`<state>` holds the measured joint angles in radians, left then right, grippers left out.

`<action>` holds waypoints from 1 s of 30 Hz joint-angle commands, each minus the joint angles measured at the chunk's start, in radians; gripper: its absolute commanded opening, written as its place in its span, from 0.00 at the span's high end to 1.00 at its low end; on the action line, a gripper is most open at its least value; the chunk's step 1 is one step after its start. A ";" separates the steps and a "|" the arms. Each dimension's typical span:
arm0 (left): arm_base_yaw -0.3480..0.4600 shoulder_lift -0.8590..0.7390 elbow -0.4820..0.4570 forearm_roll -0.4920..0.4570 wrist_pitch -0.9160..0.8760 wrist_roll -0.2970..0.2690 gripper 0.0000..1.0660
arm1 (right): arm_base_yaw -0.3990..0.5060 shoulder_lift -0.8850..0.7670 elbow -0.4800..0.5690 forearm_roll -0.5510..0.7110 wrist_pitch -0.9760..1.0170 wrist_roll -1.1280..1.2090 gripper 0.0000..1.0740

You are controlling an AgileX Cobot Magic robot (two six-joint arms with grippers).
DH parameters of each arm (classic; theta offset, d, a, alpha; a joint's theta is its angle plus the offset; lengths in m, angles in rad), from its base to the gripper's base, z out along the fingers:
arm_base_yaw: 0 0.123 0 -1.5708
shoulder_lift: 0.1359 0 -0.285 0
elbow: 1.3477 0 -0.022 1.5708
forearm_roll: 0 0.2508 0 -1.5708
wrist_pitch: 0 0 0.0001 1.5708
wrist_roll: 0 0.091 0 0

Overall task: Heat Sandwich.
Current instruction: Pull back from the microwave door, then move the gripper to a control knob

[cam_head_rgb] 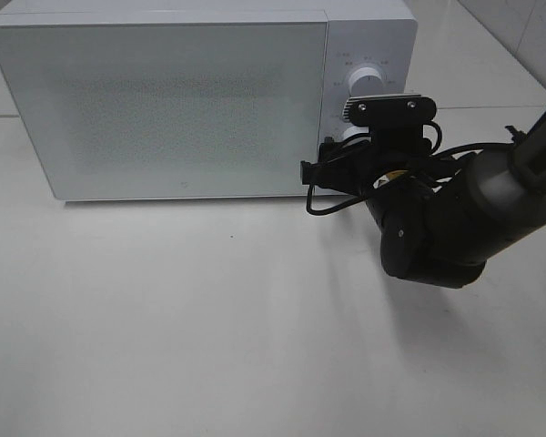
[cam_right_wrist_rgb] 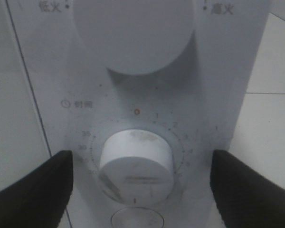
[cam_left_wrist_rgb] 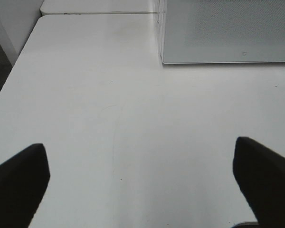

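Two dark, blunt right fingers (cam_right_wrist_rgb: pixel 31 187) stand spread wide and hold nothing, one on each side of the round white timer knob (cam_right_wrist_rgb: pixel 135 164), with a clear gap between each finger and the knob's smooth, slightly scuffed face. Small numerals and dots ring the knob. Above it on the glossy white control panel (cam_head_rgb: pixel 369 55) sits a larger plain white dial (cam_right_wrist_rgb: pixel 133 33), and just under the knob the rim of a round push button (cam_right_wrist_rgb: pixel 135 221) shows. The panel forms the right end of a boxy white microwave (cam_head_rgb: pixel 164 100), whose shut door (cam_head_rgb: pixel 164 137) is a flat pane with a fine dotted screen that hides the inside. The sandwich appears in no view, so where it lies cannot be told. Behind the right fingers, the bulky black right arm (cam_head_rgb: pixel 455 218) with its camera bracket (cam_head_rgb: pixel 389 107) and a looping black cable (cam_head_rgb: pixel 328 205) crowds the panel's front. Both left fingers (cam_left_wrist_rgb: pixel 19 185), also dark and blunt, are spread wide with nothing between them, hanging over the matte white worktop (cam_head_rgb: pixel 209 319) in front of the microwave's left corner. Broad bare worktop lies before the door. Beside the left fingers the worktop's edge (cam_left_wrist_rgb: pixel 9 71) drops to darker floor.
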<state>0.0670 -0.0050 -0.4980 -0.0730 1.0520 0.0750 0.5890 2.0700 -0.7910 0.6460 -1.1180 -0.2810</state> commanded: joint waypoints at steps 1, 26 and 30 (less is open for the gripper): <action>-0.001 -0.025 0.004 -0.008 -0.014 -0.003 0.05 | 0.008 -0.012 -0.018 -0.018 -0.016 -0.015 0.29; -0.001 -0.025 0.004 -0.008 -0.014 -0.003 0.05 | 0.039 -0.016 -0.010 0.049 -0.027 -0.015 0.30; -0.001 -0.025 0.004 -0.008 -0.014 -0.003 0.05 | 0.039 -0.015 -0.010 0.051 -0.044 -0.015 0.37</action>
<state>0.0670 -0.0050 -0.4980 -0.0730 1.0520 0.0740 0.6280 2.0680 -0.7960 0.6980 -1.1360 -0.2820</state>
